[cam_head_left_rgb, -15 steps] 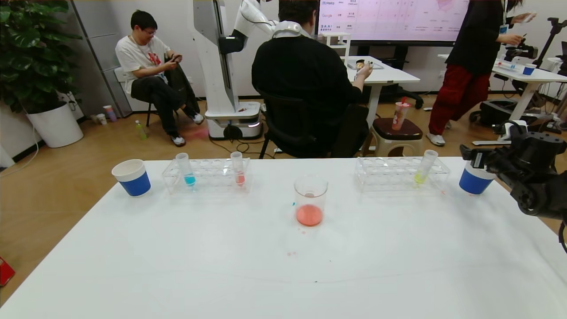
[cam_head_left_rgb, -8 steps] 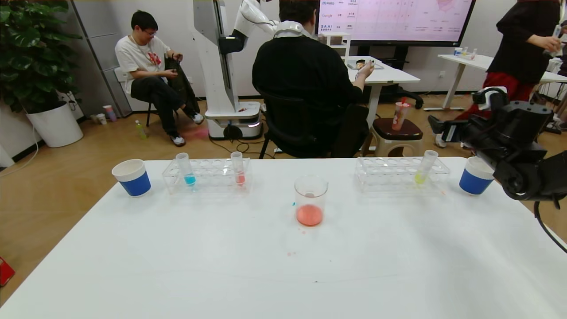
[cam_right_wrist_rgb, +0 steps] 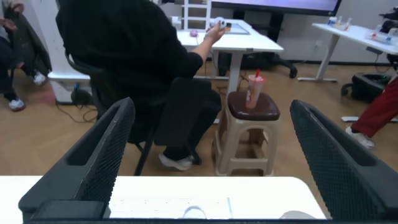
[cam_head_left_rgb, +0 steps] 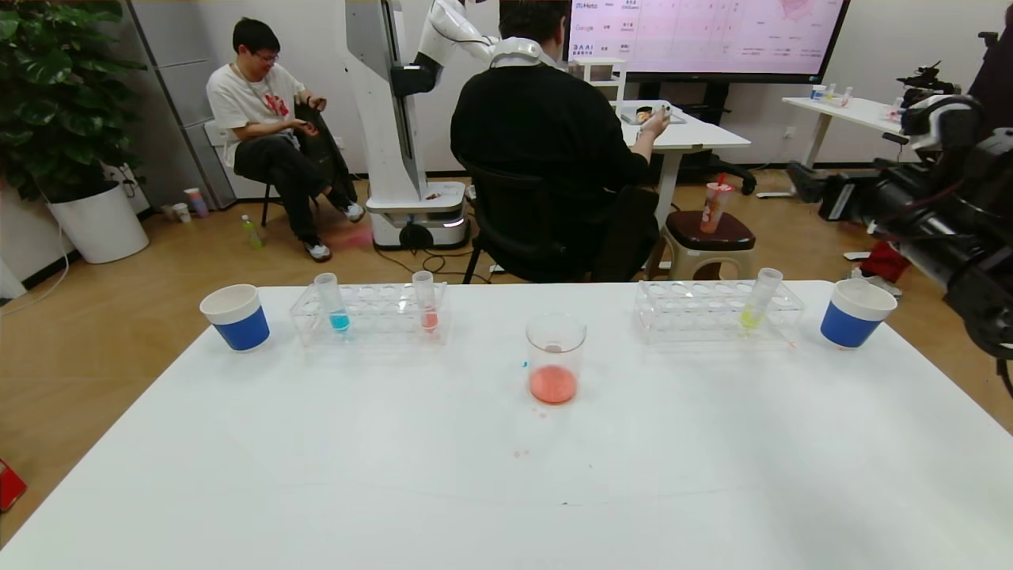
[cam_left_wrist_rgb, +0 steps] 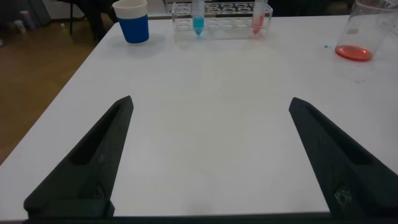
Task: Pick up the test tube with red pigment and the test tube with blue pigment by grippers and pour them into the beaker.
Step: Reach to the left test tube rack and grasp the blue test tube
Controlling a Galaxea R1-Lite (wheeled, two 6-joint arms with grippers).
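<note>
The test tube with blue pigment (cam_head_left_rgb: 332,303) and the test tube with red pigment (cam_head_left_rgb: 426,302) stand upright in a clear rack (cam_head_left_rgb: 370,315) at the far left of the white table. The beaker (cam_head_left_rgb: 555,358) stands mid-table with red liquid in its bottom. My right gripper (cam_head_left_rgb: 803,184) is open and empty, held high above the table's far right corner. My left gripper (cam_left_wrist_rgb: 210,106) is open and empty, low over bare table near the front left. The blue tube (cam_left_wrist_rgb: 198,16), the red tube (cam_left_wrist_rgb: 257,15) and the beaker (cam_left_wrist_rgb: 362,36) lie well ahead of it.
A second rack (cam_head_left_rgb: 716,310) at the far right holds a tube of yellow-green liquid (cam_head_left_rgb: 758,301). Blue paper cups stand at the far left (cam_head_left_rgb: 236,317) and far right (cam_head_left_rgb: 853,313). Small red drops (cam_head_left_rgb: 521,454) lie in front of the beaker. A seated person (cam_head_left_rgb: 546,142) is behind the table.
My right arm has risen from beside the right blue cup to well above it. The person in red trousers is now mostly hidden behind my right arm. Tubes and beaker have not moved.
</note>
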